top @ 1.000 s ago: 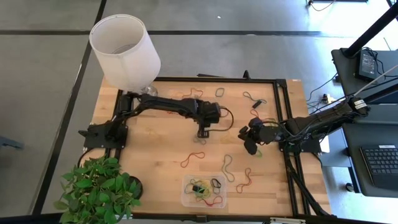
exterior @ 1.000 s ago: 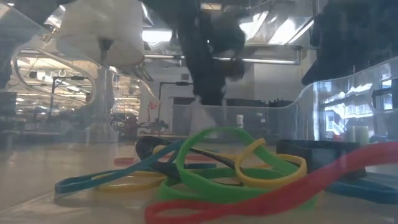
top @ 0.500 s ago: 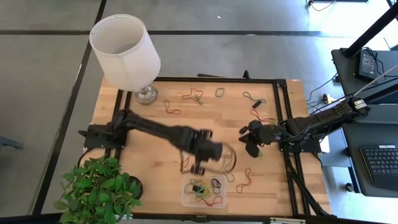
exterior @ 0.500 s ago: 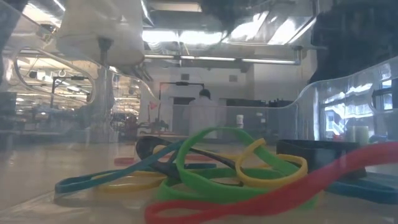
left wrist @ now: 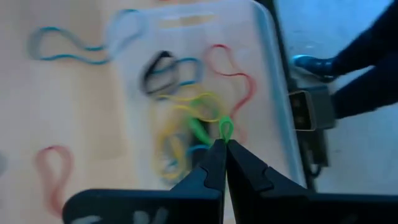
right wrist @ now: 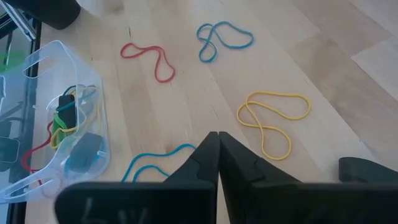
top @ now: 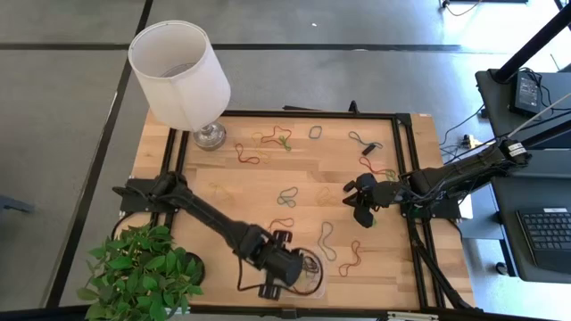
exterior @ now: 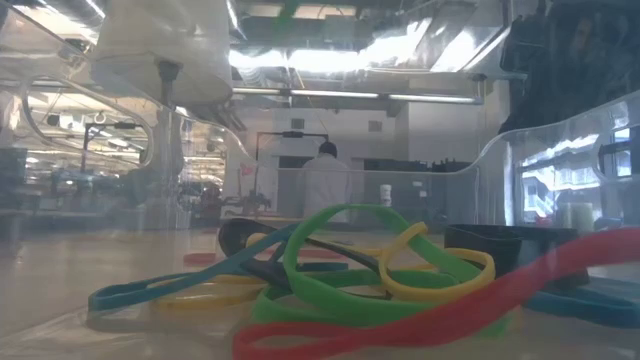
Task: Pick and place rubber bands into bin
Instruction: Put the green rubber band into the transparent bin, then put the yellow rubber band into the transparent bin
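Observation:
My left gripper hangs over the clear bin at the table's near edge, shut on a green rubber band. The bin holds a tangle of yellow, green, red, blue and black bands. More bands lie flat on the wood: a blue one, red ones and a grey one. My right gripper waits shut and empty at the table's right side; its fingertips stay above the bare wood. My left gripper pinches the green band between its two fingertips. A small loop of the band sticks out past the tips, and the fingers hide the rest. The fingers slant down from above. The band is lifted clear, over the bin's pile.
A lamp with a white shade stands at the far left corner and a potted plant at the near left. A black frame runs round the work area. A yellow band and a blue band lie ahead of my right gripper.
My left gripper has swung from the middle of the table toward the near edge and now hangs over the bin, fingers still shut. The bands in the bin and on the table have stayed where they were.

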Controlling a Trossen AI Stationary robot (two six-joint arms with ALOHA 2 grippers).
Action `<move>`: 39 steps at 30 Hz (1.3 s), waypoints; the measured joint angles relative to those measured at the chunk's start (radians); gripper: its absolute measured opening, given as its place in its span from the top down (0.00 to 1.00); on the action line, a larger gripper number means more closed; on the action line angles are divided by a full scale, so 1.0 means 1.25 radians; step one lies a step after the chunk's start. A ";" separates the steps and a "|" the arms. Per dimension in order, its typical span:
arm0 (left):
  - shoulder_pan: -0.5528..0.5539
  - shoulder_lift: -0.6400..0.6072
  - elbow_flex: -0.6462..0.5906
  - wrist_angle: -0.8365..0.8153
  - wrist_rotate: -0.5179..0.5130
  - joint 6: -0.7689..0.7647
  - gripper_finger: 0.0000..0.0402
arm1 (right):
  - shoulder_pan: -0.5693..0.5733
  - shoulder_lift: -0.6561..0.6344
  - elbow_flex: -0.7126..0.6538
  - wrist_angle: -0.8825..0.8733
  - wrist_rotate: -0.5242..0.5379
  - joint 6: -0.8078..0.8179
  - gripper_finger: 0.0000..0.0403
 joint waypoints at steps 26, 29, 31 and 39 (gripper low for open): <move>-0.050 0.000 -0.173 0.168 0.021 -0.001 0.90 | 0.000 0.000 0.000 -0.025 -0.013 0.004 0.97; -0.050 0.000 -0.173 0.168 0.021 -0.002 0.84 | 0.000 0.000 0.000 -0.027 -0.013 0.004 0.97; -0.050 0.000 -0.173 0.167 0.022 -0.002 0.81 | 0.000 0.000 0.000 -0.027 -0.013 0.004 0.97; -0.033 0.000 -0.160 0.163 0.015 -0.032 0.78 | 0.000 0.000 0.000 -0.027 -0.013 0.002 0.97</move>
